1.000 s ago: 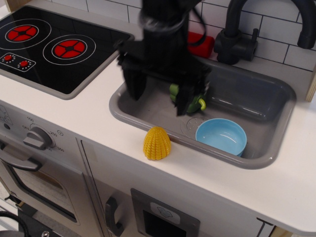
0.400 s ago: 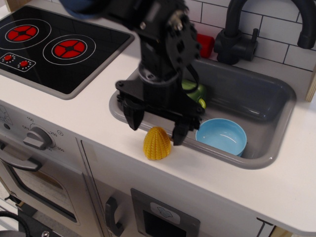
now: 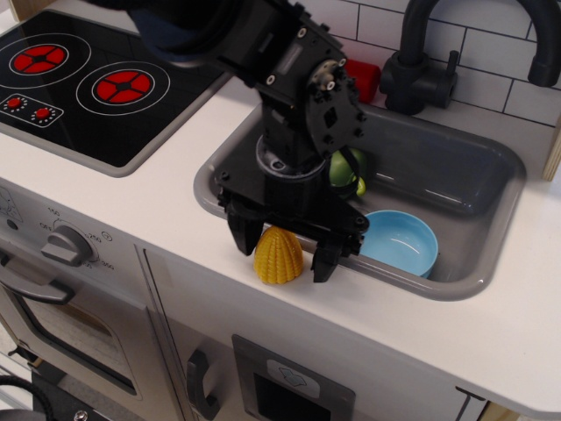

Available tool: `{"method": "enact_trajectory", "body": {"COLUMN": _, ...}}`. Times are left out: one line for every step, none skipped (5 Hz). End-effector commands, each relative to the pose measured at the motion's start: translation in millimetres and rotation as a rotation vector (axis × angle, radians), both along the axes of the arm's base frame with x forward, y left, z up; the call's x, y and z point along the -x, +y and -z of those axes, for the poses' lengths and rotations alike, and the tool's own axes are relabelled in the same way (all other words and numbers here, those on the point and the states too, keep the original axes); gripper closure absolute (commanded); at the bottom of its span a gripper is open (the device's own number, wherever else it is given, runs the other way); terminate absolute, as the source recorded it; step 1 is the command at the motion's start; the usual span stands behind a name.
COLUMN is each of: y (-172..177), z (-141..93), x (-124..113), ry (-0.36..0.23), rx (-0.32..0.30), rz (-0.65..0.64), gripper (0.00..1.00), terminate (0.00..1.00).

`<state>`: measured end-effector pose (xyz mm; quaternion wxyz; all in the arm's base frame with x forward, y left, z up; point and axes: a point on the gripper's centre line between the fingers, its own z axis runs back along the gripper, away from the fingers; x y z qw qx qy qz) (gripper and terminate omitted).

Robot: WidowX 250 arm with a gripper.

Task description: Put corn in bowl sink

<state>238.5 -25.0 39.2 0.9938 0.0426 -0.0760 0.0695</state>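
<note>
The black arm fills the middle of the view and covers the sink's (image 3: 491, 210) left end, much of its near rim and the top of the corn (image 3: 279, 257). Behind the arm, at about 1 o'clock from the corn, only slivers of a green toy (image 3: 344, 168) show, too little to name it. The faucet (image 3: 421, 61) is cut off by the top edge, and a red object (image 3: 364, 79) beside its base is mostly hidden.

The corn stands upright on the white surface (image 3: 175, 210), flat base down, long axis vertical, its domed tip pointing up into the pincer (image 3: 285, 252). It sits just outside the sink's near rim, at 9 o'clock from the light-blue bowl (image 3: 401, 241), which rests inside the basin at its near side.

The pincer is spread wide, one finger at 9 o'clock of the corn and the other at 3 o'clock, straddling it; whether either pad touches the corn cannot be told.

The stovetop (image 3: 88, 83) lies at 10 o'clock.
</note>
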Motion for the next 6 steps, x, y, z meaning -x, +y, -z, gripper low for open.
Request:
{"method": "enact_trajectory", "body": {"y": 3, "z": 1, "x": -8, "ry": -0.033, "rx": 0.021, "rz": -0.069, "gripper": 0.0, "terminate": 0.0}}
{"method": "enact_trajectory", "body": {"y": 3, "z": 1, "x": -11, "ry": -0.028, "rx": 0.029, "rz": -0.073, "gripper": 1.0, "terminate": 0.0}}
{"method": "enact_trajectory", "body": {"y": 4, "z": -9, "x": -13, "ry": -0.045, "rx": 0.046, "rz": -0.099, "gripper": 1.0, "terminate": 0.0}}
{"method": "enact_trajectory", "body": {"y": 0, "z": -30, "x": -22, "ry": -0.057, "rx": 0.068, "rz": -0.145, "gripper": 1.0, "terminate": 0.0}}
{"method": "enact_trajectory", "body": {"y": -14, "z": -48, "x": -39, "ry": -0.064, "rx": 0.092, "rz": -0.205, "gripper": 1.0, "terminate": 0.0}}
{"method": "enact_trajectory", "body": {"y": -28, "z": -46, "x": -58, "ry": -0.067, "rx": 0.1, "rz": -0.241, "gripper": 1.0, "terminate": 0.0}}
